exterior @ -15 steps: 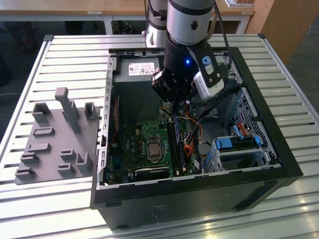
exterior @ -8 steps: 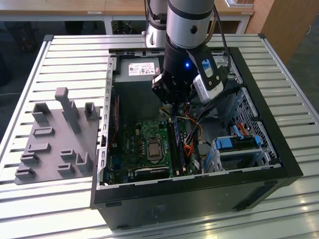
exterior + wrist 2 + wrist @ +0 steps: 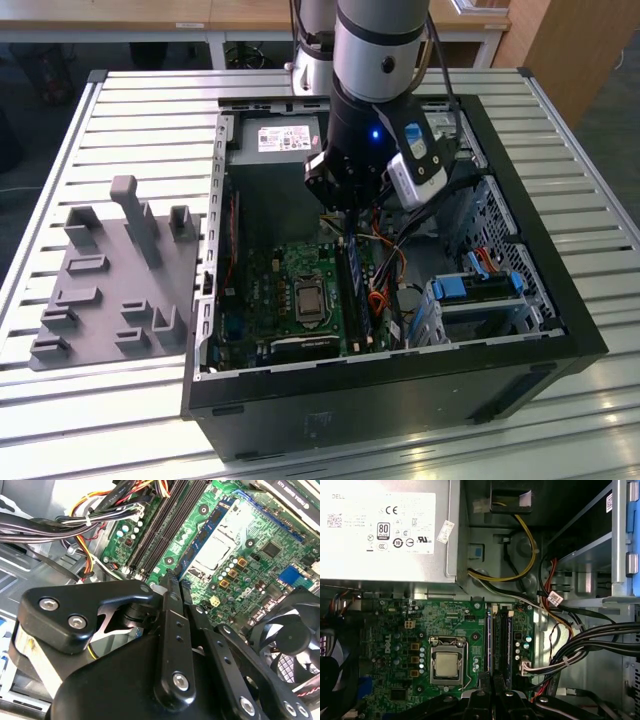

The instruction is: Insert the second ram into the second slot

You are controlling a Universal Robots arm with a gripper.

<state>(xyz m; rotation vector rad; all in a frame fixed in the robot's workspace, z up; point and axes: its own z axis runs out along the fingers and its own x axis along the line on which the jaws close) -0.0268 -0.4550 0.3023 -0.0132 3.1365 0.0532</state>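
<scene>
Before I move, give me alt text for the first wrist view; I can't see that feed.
The claw lines up with one end of a blue RAM stick standing in the memory slots beside the CPU socket on a green motherboard, inside an open computer case. A silver power supply lies beyond the board, and cable bundles run alongside the slots.

The gripper (image 3: pixel 177 582) hides the near ends of the memory slots (image 3: pixel 167 525) in the second wrist view.
</scene>
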